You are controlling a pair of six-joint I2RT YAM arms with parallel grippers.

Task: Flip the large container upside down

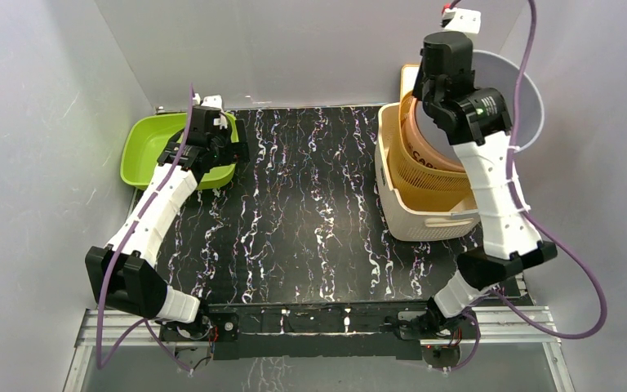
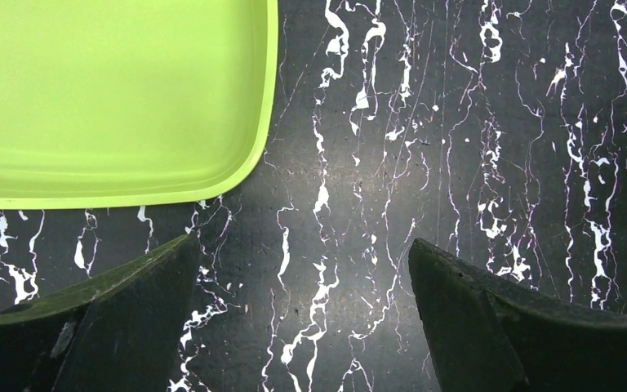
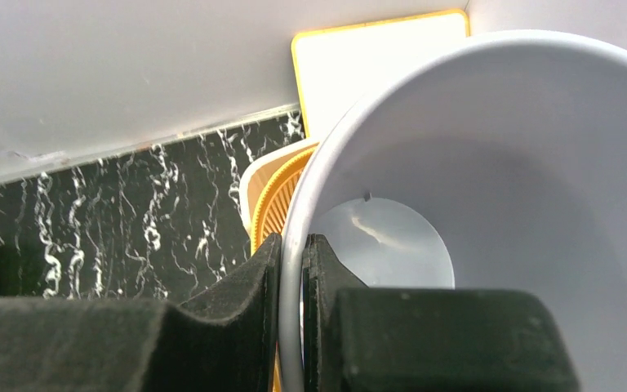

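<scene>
Brown lettering on the tan tub (image 1: 421,140) is half hidden and unreadable. The right gripper (image 3: 292,249) pinches the large container (image 3: 522,163) by its rim, one finger inside. The left gripper (image 2: 306,269) gapes wide, empty.

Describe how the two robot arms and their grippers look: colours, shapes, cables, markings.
Both the left arm and right arm have white, rounded link shells joined by blocky black joints. A purple cable runs along each. A small green light shows on the right arm. The left gripper and right gripper have black wedge-shaped fingers.
</scene>
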